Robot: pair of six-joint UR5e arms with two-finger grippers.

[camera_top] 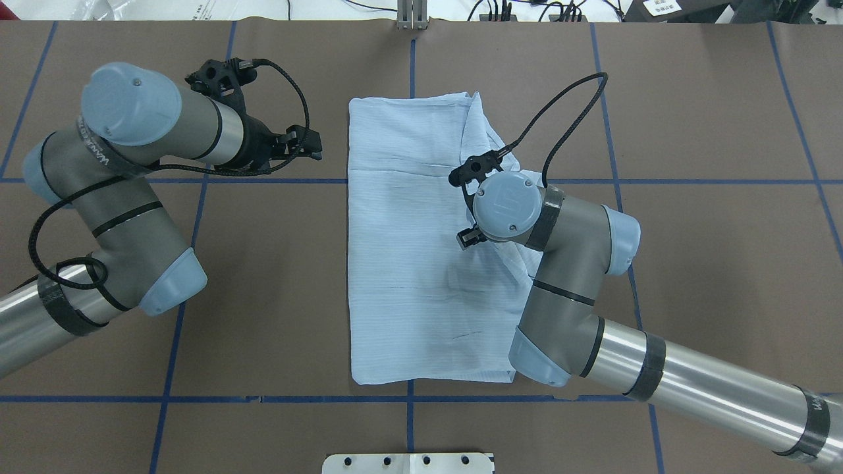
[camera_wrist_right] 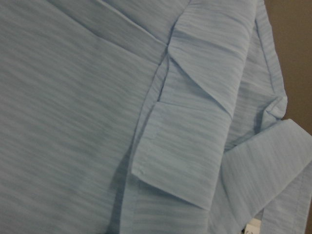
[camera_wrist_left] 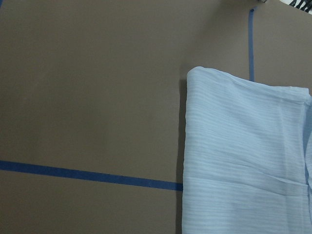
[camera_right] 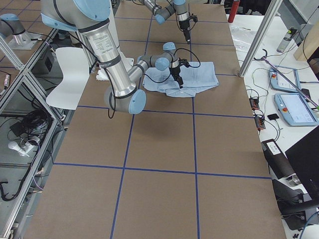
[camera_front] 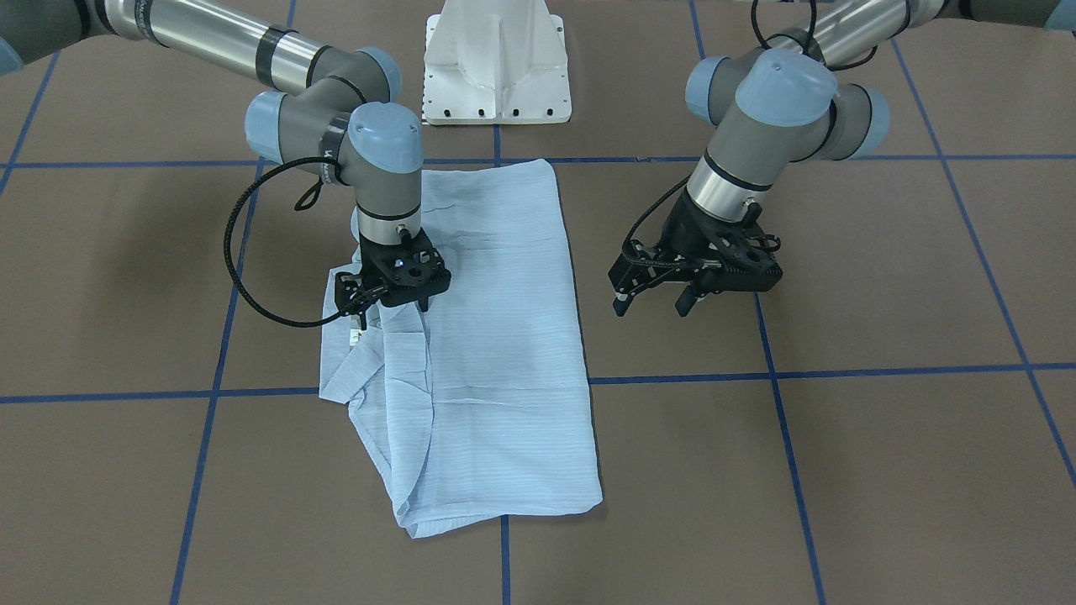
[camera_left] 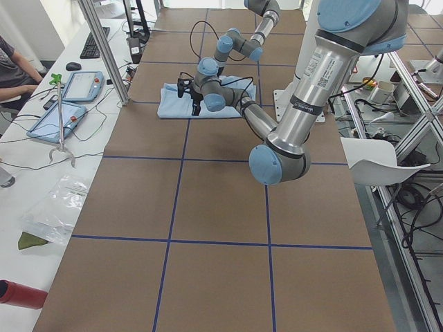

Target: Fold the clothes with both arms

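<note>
The light blue striped shirt (camera_front: 504, 336) lies folded into a long rectangle in the middle of the brown table (camera_front: 883, 277), with loose folded layers and a sleeve bunched along one long side (camera_top: 490, 141). My right gripper (camera_front: 392, 313) points straight down over that bunched side, fingers apart and close to the cloth; its wrist view shows only overlapping shirt folds (camera_wrist_right: 185, 122). My left gripper (camera_front: 652, 304) hovers open and empty above bare table beside the shirt's other long edge (camera_top: 349, 250). The left wrist view looks down on a shirt corner (camera_wrist_left: 243, 156).
The white pedestal base (camera_front: 496, 67) stands at the table edge behind the shirt. Blue tape lines (camera_front: 841, 370) grid the table. Along one side bench sit tablets (camera_left: 86, 83), cables and a person's arm (camera_left: 17, 72). White curved panels flank the robot's stand.
</note>
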